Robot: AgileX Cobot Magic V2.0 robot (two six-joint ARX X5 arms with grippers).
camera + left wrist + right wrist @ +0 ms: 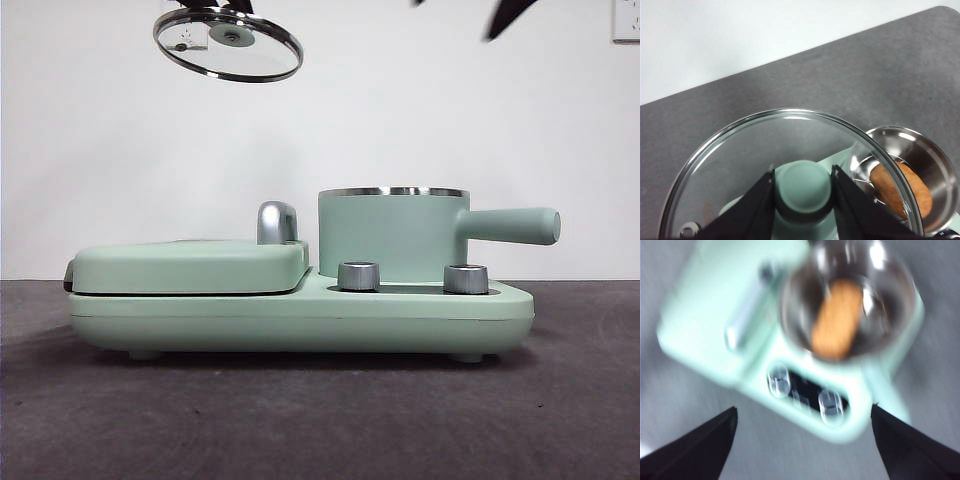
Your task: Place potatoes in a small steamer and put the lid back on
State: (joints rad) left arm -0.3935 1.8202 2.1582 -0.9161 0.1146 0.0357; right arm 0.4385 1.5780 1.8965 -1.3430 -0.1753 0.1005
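Note:
The small steamer (392,235) stands on the mint-green cooker base (300,315), handle pointing right. The orange-brown potato (836,320) lies inside it, also visible in the left wrist view (902,192). The glass lid (228,45) hangs tilted in the air, high at the upper left, well above and left of the steamer. My left gripper (803,187) is shut on the lid's mint-green knob (803,185). My right gripper (802,440) is open and empty, high above the cooker; its dark tip (510,15) shows at the top right in the front view.
A flat mint-green grill cover (190,265) with a chrome handle (277,222) covers the cooker's left half. Two chrome dials (359,276) (465,279) sit on the front below the steamer. Dark grey table mat (320,420) lies all around.

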